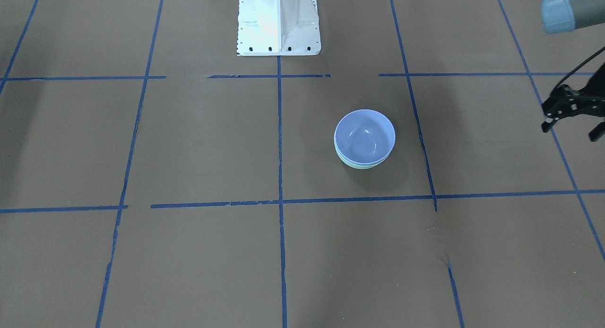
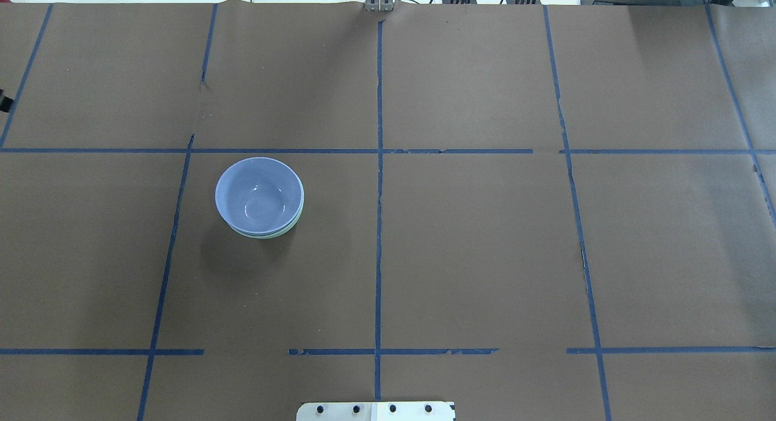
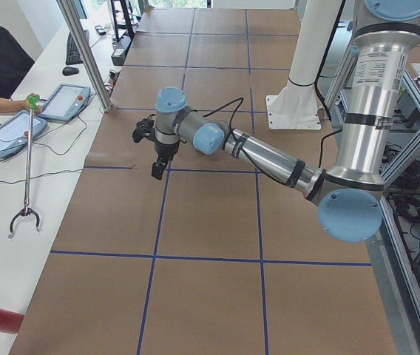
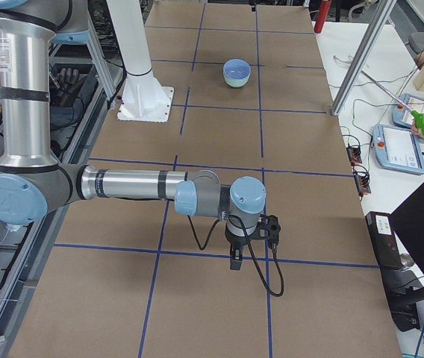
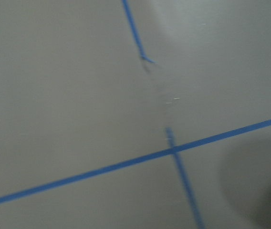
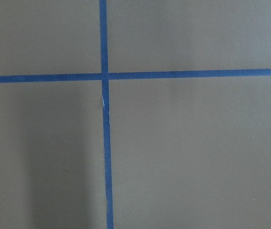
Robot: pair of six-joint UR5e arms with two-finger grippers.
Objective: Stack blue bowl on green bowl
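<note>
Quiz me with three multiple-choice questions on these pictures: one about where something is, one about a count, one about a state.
1. Where is the blue bowl?
A) nested in the green bowl
B) beside it, apart
C) held in a gripper

2. How many bowls are there?
A) one
B) two
C) three

3. What is the left gripper doing?
A) clamping a bowl
B) hanging open and empty, off to the side
C) resting inside a bowl

Answers:
1 A: only a green rim peeks out from under the blue bowl.
2 B: one blue and one green, stacked, and no other bowl in any view.
3 B: the front view shows it spread wide with nothing in it, well away from the bowls.
</note>
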